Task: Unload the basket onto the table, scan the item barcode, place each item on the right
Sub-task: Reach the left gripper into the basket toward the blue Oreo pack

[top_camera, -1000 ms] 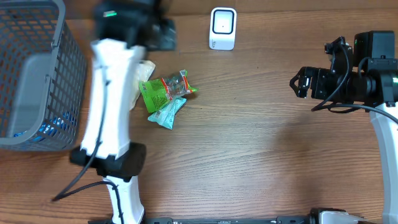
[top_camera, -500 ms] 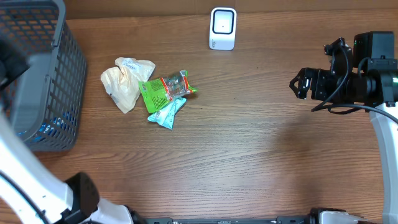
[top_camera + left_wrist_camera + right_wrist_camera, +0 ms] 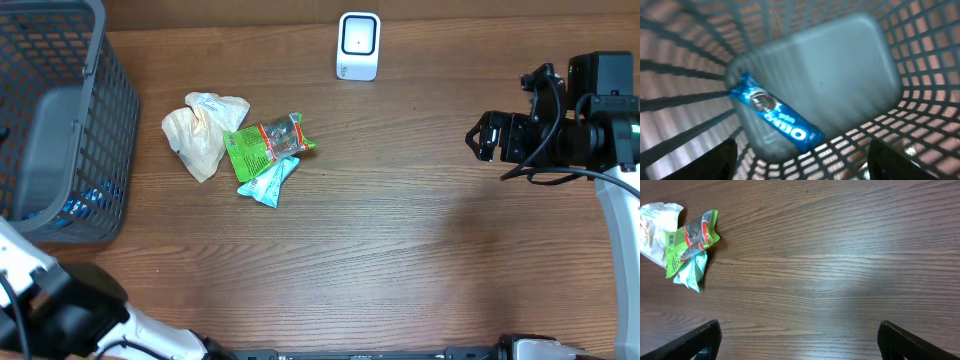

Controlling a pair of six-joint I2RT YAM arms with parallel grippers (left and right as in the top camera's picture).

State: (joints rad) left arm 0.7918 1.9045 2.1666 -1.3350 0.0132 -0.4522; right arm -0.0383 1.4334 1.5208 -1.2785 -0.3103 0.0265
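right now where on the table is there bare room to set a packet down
Widest bare wood: between the packet pile and the right arm, down to the near edge. A narrower gap separates the scanner from the pile. Crowded: the overlapping pile near the basket.

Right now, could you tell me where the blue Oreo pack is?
In the left wrist view, the Oreo pack lies on the grey basket's floor, at the table's left edge.

Blur is smearing the basket mesh around the blue Oreo packet. The bottom edge is cutting off the fingers of the left hand and the right hand. Print on the piled snack packets is showing too small to read.
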